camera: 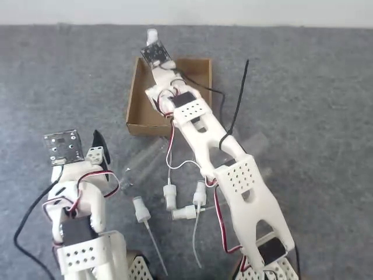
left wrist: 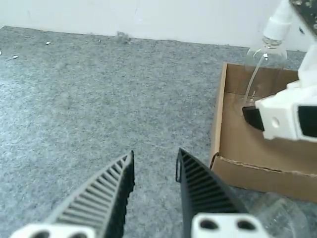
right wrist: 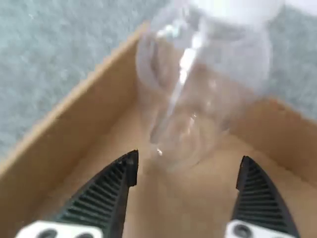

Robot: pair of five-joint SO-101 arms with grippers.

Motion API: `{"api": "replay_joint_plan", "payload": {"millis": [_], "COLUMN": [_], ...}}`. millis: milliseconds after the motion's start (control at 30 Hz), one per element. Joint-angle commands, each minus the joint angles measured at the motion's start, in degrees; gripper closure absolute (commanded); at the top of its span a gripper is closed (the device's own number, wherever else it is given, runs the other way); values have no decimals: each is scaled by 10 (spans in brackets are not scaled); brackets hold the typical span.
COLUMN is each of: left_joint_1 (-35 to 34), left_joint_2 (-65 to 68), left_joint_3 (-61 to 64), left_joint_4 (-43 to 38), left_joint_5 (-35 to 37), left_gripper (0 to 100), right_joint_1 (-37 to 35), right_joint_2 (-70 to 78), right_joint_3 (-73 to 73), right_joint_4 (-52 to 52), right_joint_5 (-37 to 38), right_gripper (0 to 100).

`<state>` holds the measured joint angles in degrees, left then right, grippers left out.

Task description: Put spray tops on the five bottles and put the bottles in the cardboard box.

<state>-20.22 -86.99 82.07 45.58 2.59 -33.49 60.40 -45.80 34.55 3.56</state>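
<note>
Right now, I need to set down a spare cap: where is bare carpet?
Bare carpet lies left of the cardboard box, beyond the left arm, and right of the right arm. Between the arms it's crowded with spray tops.

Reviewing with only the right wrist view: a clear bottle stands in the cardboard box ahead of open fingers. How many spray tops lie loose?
Observer: Four spray tops lie on the carpet, outside the cardboard box.
Operator: Left gripper holding anything?
Observer: No, the left gripper is open and empty above the carpet.
Operator: Bottles outside the box?
Observer: At least one clear bottle lies on the carpet by the box's near wall.
</note>
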Motion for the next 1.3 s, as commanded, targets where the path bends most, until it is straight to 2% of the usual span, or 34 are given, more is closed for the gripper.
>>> {"api": "replay_joint_plan", "payload": {"millis": [0,133,267,433,533,767,933,1100,1267], "left_joint_1": [-4,-4,-4,-4,-4,-4,-4,-4,-4], "left_joint_2": [-10,-10,-10,-10,-10,-10,-10,-10,-10], "left_joint_3": [-2,-2,-2,-2,-2,-2,-2,-2,-2], "left_joint_4": [-20,-20,-20,-20,-20,-20,-20,-20,-20], "left_joint_5": [4,4,4,4,4,4,4,4,4], "left_gripper": [867,867,867,867,867,867,867,867,867], "right_joint_1": [-4,-4,-4,0,0,0,0,-1,-3], "right_joint_2": [-101,-116,-110,-89,-75,-30,-22,-26,-54], "right_joint_3": [-42,-42,-41,-42,-42,-42,-42,-42,-55], "right_joint_4": [51,120,130,103,75,-2,-13,-3,71], "right_joint_5": [-4,-4,-4,0,0,2,2,2,2], "right_gripper": [730,731,745,890,928,932,932,932,929]}}
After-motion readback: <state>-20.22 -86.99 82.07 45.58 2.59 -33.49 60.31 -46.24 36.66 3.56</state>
